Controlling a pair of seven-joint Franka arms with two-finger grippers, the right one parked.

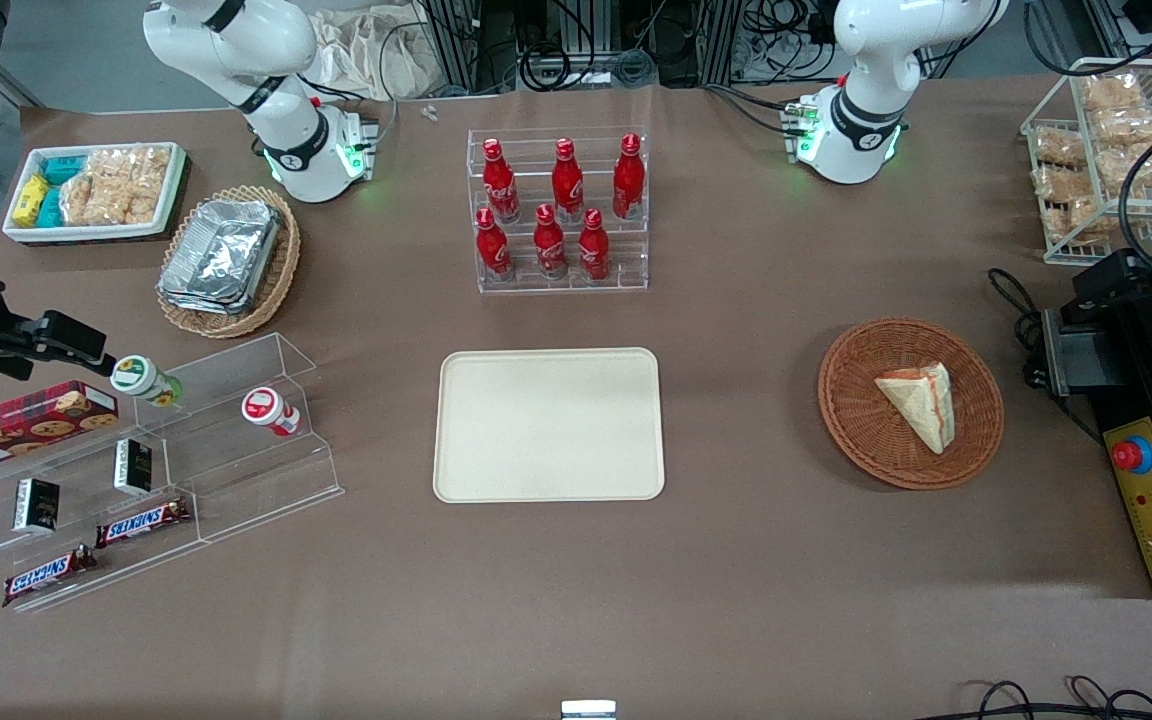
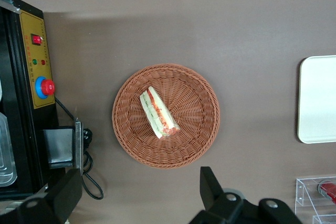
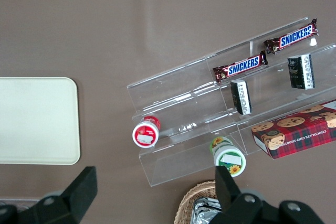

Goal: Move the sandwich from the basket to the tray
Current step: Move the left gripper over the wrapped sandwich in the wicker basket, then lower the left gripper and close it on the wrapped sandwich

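Sandwich: triangular wedge of pale bread in clear wrap, red and green filling showing along one edge, standing on edge inside the basket, a round, shallow, reddish-brown wicker one sitting on the table toward the working arm's end. Tray: flat cream-beige rectangle with rounded corners and low rim, lying bare on the table, well apart from the basket toward the parked arm's end. The hand is hanging high above the table just beside the basket, fingers spread wide, touching nothing.
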